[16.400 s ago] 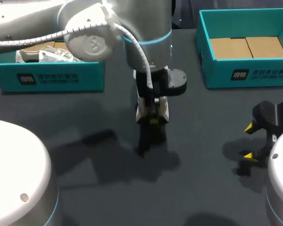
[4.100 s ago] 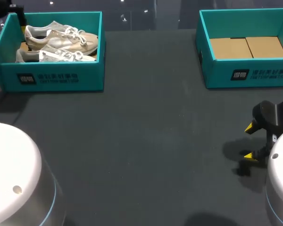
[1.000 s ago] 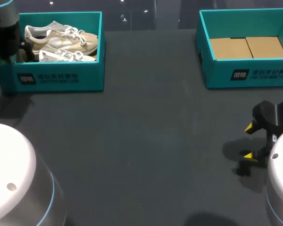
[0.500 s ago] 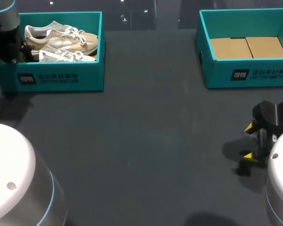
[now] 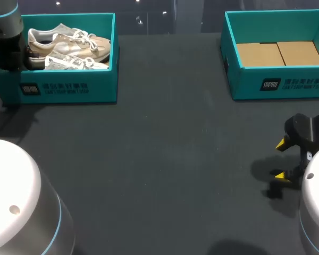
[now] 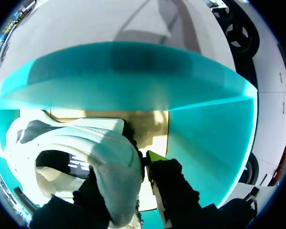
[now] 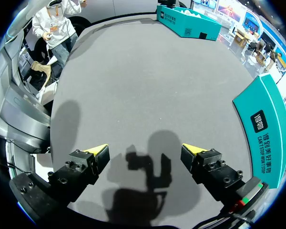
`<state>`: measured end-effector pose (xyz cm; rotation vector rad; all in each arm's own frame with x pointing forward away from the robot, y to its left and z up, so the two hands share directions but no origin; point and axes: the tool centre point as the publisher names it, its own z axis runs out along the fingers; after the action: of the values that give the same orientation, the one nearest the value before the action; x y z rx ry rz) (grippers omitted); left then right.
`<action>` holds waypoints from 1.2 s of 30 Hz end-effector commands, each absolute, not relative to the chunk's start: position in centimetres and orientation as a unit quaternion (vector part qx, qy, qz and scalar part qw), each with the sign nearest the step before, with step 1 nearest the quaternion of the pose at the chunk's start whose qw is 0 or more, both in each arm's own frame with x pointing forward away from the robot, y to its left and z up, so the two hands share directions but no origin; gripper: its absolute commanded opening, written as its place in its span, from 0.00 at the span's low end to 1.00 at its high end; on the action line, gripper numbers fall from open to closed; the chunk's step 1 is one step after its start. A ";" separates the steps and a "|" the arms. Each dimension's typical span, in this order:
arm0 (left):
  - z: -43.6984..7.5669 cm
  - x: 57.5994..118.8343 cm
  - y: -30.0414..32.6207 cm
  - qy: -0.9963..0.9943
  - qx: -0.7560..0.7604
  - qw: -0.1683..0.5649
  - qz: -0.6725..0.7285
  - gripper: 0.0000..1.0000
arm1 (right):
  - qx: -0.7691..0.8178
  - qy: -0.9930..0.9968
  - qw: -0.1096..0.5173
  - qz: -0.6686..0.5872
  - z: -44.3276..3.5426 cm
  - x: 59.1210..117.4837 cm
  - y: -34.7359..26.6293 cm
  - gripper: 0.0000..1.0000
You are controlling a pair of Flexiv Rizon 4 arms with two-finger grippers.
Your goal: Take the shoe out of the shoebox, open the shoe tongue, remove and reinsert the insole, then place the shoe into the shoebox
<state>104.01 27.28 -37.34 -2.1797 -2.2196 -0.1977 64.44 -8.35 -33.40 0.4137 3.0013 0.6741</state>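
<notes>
Shoe (image 6: pixel 86 143) lies in the left shoebox (image 5: pixel 64 87) at the table's (image 5: pixel 165 159) far left, beside a second shoe (image 5: pixel 69 40). Left gripper (image 6: pixel 124 167) is down at the box's left end and pinches the heel: one finger inside the collar, the other behind the heel close to the end wall. From above, the arm hides which shoe of the pair it has. Right gripper (image 5: pixel 280 159) hangs spread over bare table on the right and holds nothing. Right box (image 5: pixel 279 85) has only a cardboard floor. Risks, judged from here: the grip is on the soft heel collar only, so the shoe may slip or swing toe-down on the lift. The toe or loose laces could catch the second shoe or a box wall, then drag the neighbour out or shift the box. The outer finger sits tight to the end wall and may scrape it. Versus 4.1 s back, the left arm was reaching down over the open table between the boxes and now stands over the heels. Over the last second it only edges slightly; both shoes and the right gripper have not moved.
</notes>
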 end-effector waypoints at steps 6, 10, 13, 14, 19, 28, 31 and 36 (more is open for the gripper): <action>-37.3 103.8 27.5 -0.711 -0.700 0.013 -0.067 0.00 | 0.134 0.967 0.021 0.216 -33.3 64.2 -8.3 1.00; -37.0 103.5 28.2 -0.709 -0.702 0.012 -0.069 0.00 | 0.134 0.967 0.021 0.216 -33.3 64.2 -8.3 1.00; -36.8 103.5 28.7 -0.708 -0.703 0.012 -0.071 0.00 | 0.134 0.967 0.021 0.216 -33.3 64.2 -8.3 1.00; -36.7 103.5 28.9 -0.708 -0.703 0.012 -0.071 0.00 | 0.134 0.967 0.021 0.216 -33.3 64.2 -8.3 1.00; -35.8 103.3 29.7 -0.708 -0.703 0.007 -0.071 0.00 | 0.134 0.967 0.021 0.216 -33.3 64.2 -8.3 1.00; -34.4 102.7 30.4 -0.704 -0.707 -0.007 -0.067 0.00 | 0.134 0.967 0.021 0.216 -33.3 64.2 -8.3 1.00; -33.8 102.7 30.6 -0.705 -0.706 -0.014 -0.065 0.00 | 0.134 0.967 0.021 0.216 -33.3 64.2 -8.3 1.00; -32.3 102.8 30.8 -0.706 -0.705 -0.026 -0.062 0.00 | 0.134 0.967 0.021 0.216 -33.3 64.2 -8.3 1.00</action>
<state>103.32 30.52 -33.48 -2.2385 -2.2518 -0.1997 64.44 -8.35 -33.40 0.4137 3.0013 0.6741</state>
